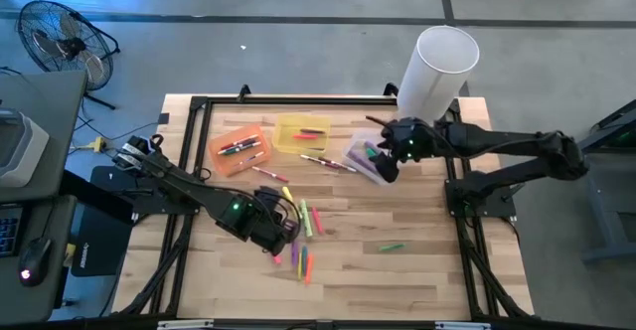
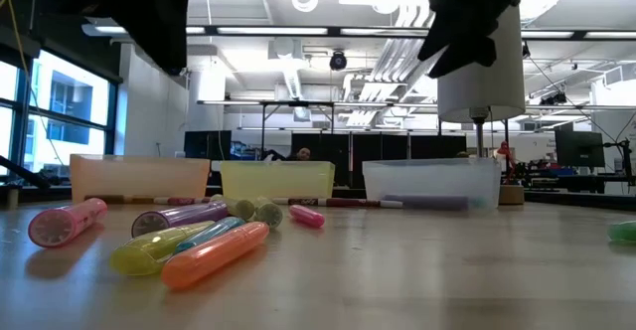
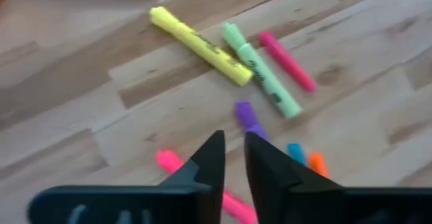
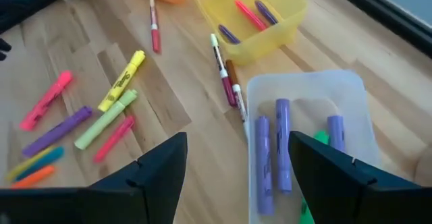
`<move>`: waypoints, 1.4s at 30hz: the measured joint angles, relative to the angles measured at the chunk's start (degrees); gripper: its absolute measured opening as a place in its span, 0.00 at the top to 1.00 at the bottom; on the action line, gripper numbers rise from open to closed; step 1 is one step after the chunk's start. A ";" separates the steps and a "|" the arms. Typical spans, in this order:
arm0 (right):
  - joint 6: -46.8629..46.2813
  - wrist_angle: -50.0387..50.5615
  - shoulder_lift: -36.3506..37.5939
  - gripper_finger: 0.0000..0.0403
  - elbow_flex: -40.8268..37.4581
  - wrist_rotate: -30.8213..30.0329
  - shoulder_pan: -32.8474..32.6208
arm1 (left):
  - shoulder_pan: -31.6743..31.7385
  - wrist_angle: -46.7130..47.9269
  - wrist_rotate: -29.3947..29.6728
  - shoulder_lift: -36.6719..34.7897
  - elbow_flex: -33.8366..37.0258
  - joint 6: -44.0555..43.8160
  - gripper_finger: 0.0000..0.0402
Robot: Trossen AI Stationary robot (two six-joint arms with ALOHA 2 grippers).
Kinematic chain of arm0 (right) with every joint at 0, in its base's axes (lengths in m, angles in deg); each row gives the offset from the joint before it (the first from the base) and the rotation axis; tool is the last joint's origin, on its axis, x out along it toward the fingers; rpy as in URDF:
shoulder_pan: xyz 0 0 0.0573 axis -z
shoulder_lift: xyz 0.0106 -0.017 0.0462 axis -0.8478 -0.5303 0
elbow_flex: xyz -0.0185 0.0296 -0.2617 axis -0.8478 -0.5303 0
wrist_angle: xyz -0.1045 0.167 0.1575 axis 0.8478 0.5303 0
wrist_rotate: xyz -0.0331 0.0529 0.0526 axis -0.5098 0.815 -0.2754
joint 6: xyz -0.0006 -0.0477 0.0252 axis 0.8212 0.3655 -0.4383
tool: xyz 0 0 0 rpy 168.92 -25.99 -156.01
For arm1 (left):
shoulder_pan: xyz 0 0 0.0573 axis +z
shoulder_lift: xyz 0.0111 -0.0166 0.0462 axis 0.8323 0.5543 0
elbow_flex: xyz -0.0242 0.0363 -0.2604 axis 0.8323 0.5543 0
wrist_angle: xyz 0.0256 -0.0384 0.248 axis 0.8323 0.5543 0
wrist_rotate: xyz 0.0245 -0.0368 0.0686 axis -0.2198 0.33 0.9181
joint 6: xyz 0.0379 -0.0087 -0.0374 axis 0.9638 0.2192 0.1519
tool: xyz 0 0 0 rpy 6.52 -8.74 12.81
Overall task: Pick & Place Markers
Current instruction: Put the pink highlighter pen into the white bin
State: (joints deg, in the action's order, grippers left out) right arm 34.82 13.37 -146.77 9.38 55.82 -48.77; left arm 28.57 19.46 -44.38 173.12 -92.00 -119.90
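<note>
Several loose markers (image 1: 301,226) lie flat on the wooden table near its middle: yellow (image 3: 199,45), light green (image 3: 263,72), pink (image 3: 287,61), purple (image 3: 246,116) and others. One green marker (image 1: 393,247) lies apart to the right. My left gripper (image 3: 233,150) hovers well above this cluster, shut and empty, its tips short of the purple marker. My right gripper (image 4: 250,166) is partly open and empty over the clear bin (image 4: 358,92). Purple markers (image 4: 282,143) and a green one lie in that bin.
An orange bin (image 1: 241,148) and a yellow bin (image 1: 301,131) with markers stand at the far side, left of the clear bin (image 1: 366,156). Thin pens (image 1: 328,163) lie between the bins. A tall white cylinder (image 1: 437,67) stands at the far right corner.
</note>
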 joint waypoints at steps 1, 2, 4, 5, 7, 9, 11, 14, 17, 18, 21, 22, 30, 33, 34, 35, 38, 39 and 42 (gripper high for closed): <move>-1.42 0.40 0.00 0.39 0.00 -0.82 -1.00 | 0.00 0.67 -0.02 0.00 0.23 0.00 0.83; -2.84 0.79 -0.02 0.39 0.00 -1.69 -2.11 | 0.00 1.43 -0.02 0.00 0.38 -0.09 0.80; -5.66 1.53 -0.02 0.39 0.00 -2.73 -4.36 | 0.00 2.95 -0.08 -0.02 0.74 -0.11 0.73; -6.99 1.91 -0.02 0.39 0.00 -3.12 -5.50 | 0.00 3.38 -0.39 -0.02 0.90 -0.11 0.70; -9.50 2.85 -0.02 0.39 0.00 -4.23 -8.23 | 0.02 3.82 -1.39 -0.02 0.93 -0.11 0.65; -10.53 3.29 -0.02 0.39 0.00 -5.72 -11.19 | 0.02 3.37 -2.21 -0.04 0.93 0.21 0.60; -10.74 3.26 -0.16 0.39 -0.13 -8.13 -14.39 | 0.02 2.55 -3.58 -0.04 0.93 2.22 0.57; -9.39 0.49 -0.24 0.39 -2.47 -11.86 -18.65 | 0.00 1.55 -5.03 -0.04 0.93 0.65 0.56; -9.31 -4.50 -0.28 0.39 -6.21 -12.99 -21.42 | -0.21 1.81 -7.09 -0.04 0.93 -5.98 0.56; -9.32 -6.76 -0.28 0.39 -7.57 -12.91 -21.97 | -0.50 2.06 -8.00 -0.04 0.93 -8.22 0.56; -9.20 -12.63 -0.30 0.39 -11.78 -10.98 -22.74 | -1.11 3.49 -9.57 0.24 0.93 -16.41 0.56; -8.73 -14.38 -0.33 0.39 -12.90 -9.40 -22.77 | -1.27 3.32 -10.17 0.84 0.87 -18.84 0.56; -3.27 -19.42 -0.31 0.39 -16.55 1.71 -22.79 | -1.06 3.76 -17.39 6.04 0.91 -28.41 0.56; -0.42 -19.43 -0.16 0.39 -16.60 2.96 -22.77 | -0.76 1.86 -18.29 8.99 0.93 -30.94 0.56; 0.42 -19.52 -0.13 0.39 -16.59 3.17 -22.77 | -0.64 1.06 -19.26 9.86 0.93 -31.19 0.56; 1.11 -19.58 -0.08 0.39 -16.59 3.49 -22.77 | -0.59 -0.06 -20.52 10.79 0.87 -31.23 0.56; 2.78 -19.60 -0.03 0.39 -16.59 4.68 -22.77 | -0.37 -2.60 -23.39 12.95 0.91 -31.21 0.56; 3.25 -19.62 -0.02 0.39 -16.59 4.92 -22.77 | -0.33 -3.62 -24.66 13.76 0.87 -31.21 0.56; 4.19 -19.70 -0.02 0.39 -16.59 6.50 -22.77 | 0.02 -5.29 -26.45 15.99 0.92 -31.23 0.56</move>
State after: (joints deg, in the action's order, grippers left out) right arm 39.02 -6.33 -146.79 -7.21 62.32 -71.54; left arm 28.59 14.18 -70.83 189.11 -91.08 -151.13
